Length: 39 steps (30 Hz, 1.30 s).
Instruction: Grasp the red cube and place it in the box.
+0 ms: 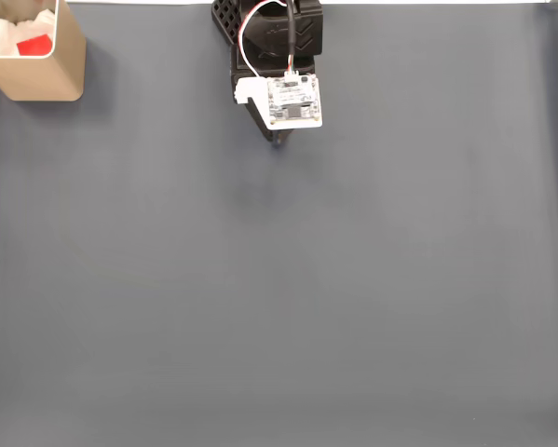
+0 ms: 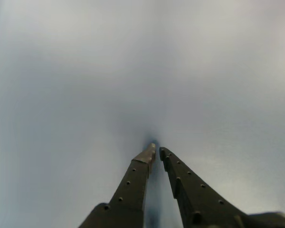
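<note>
The red cube (image 1: 34, 45) lies inside the beige box (image 1: 66, 56) at the top left corner of the fixed view, resting on white padding. My arm is folded back at the top centre, and my gripper (image 1: 278, 140) points down at the grey mat, far to the right of the box. In the wrist view the gripper (image 2: 157, 149) has its two dark fingers nearly touching at the tips, with nothing between them and only bare grey mat beyond.
A grey mat (image 1: 279, 279) covers the table. The arm's base and a white circuit board (image 1: 293, 101) sit at the top centre. The box is cut off by the view's top left edge.
</note>
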Each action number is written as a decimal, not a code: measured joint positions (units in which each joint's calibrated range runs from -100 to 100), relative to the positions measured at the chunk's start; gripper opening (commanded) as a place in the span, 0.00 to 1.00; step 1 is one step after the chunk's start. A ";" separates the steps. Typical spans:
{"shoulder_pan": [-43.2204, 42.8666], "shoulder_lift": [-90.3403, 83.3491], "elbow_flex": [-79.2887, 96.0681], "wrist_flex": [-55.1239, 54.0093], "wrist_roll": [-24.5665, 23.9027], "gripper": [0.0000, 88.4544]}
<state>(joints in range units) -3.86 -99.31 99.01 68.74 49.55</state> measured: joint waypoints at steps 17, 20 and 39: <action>0.22 -0.69 0.00 5.57 2.00 0.00; 0.59 -0.69 0.00 5.65 2.05 0.00; 1.63 -0.69 0.00 6.21 0.24 0.00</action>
<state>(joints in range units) -2.23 -100.00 99.01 74.94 49.79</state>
